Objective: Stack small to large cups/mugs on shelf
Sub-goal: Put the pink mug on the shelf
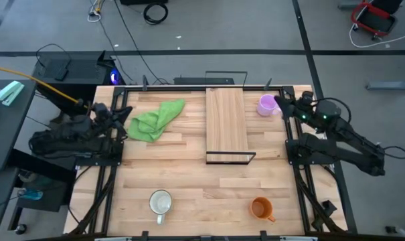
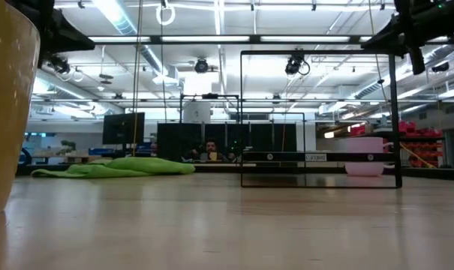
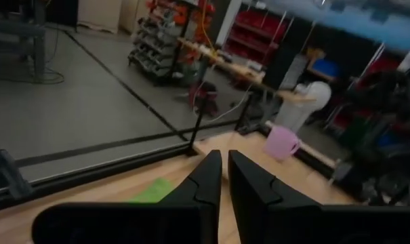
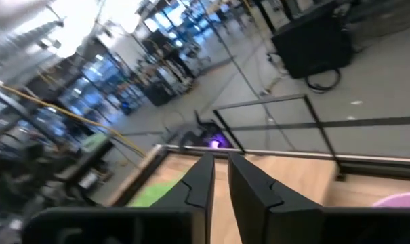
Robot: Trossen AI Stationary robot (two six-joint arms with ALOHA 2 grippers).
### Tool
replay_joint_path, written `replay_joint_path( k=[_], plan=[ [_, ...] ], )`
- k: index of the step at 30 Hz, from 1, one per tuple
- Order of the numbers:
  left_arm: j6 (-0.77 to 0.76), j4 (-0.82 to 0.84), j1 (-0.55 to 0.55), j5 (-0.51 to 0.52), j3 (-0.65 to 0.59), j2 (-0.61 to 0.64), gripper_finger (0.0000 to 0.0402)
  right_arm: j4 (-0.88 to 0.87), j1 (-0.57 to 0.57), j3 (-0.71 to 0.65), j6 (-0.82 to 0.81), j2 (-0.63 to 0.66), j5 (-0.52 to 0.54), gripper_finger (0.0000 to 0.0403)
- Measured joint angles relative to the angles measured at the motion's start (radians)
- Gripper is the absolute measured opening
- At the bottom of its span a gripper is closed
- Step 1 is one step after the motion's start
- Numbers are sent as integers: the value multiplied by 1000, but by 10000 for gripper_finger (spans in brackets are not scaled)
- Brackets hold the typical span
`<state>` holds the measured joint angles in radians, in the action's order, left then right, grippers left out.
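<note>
The shelf (image 1: 226, 120), a light-wood plank with a thin black frame, lies at the table's middle toward the far edge; the low view shows its frame (image 2: 320, 52). The purple mug (image 1: 266, 106) stands upright on the table just right of the shelf, also visible in the low view (image 2: 365, 166) and the left wrist view (image 3: 284, 142). The white mug (image 1: 160, 203) and the orange mug (image 1: 261, 209) stand near the near edge. My left gripper (image 3: 225, 169) is shut at the left edge. My right gripper (image 4: 220, 173) is slightly open, right of the purple mug, apart from it.
A crumpled green cloth (image 1: 154, 119) lies left of the shelf, close to my left gripper. Bare wooden tabletop (image 1: 202, 177) stretches between the shelf and the two near mugs. Black frame rails run along the table's left and right edges.
</note>
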<state>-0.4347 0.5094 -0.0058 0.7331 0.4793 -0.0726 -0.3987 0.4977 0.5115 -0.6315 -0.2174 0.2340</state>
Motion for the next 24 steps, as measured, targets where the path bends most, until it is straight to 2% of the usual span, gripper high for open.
replay_joint_path(
  k=[8,16,24],
  plan=[
    [-8,135,73,-45,144,-238,40,-209,100,218,56,-238,-3,56],
    [-22,264,254,-299,259,-408,41,-502,199,534,141,-473,-26,56],
    [89,265,417,-552,301,-565,42,-849,327,844,268,-739,-56,56]
  ],
)
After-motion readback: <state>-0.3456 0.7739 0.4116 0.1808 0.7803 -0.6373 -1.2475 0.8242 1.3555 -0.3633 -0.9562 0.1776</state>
